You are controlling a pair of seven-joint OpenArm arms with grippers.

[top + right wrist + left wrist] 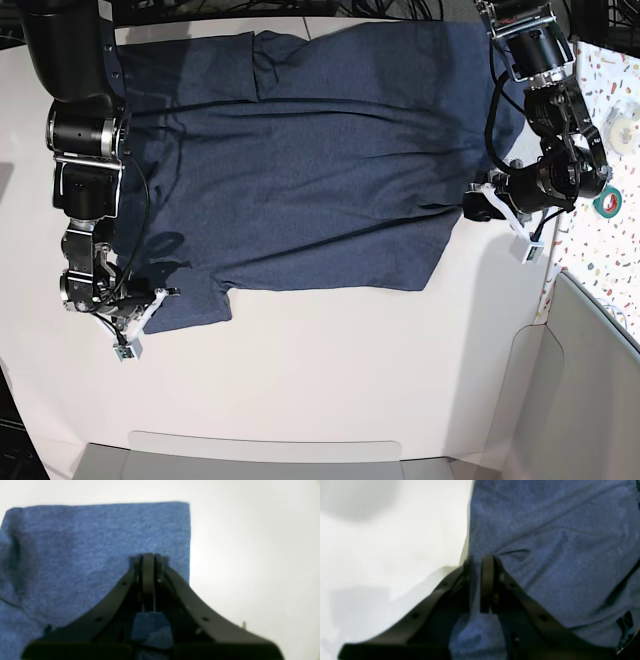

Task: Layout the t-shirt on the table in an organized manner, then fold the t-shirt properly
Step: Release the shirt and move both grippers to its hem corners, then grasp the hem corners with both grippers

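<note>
The left gripper (478, 561) is pinching a fold of the blue t-shirt (557, 555) between its nearly closed jaws, fabric spreading wrinkled to its right while the white table (382, 555) is lying bare to its left.

A colourful speckled strip (612, 150) runs along the right edge, with a roll of green tape (607, 203) resting on it. Black cables (250, 8) cross the top edge. A pale grey panel (590, 380) fills the lower right corner.

Two black jointed arms (83, 130), looping black cables, matte black screw-studded hand (148, 557) fingers
</note>
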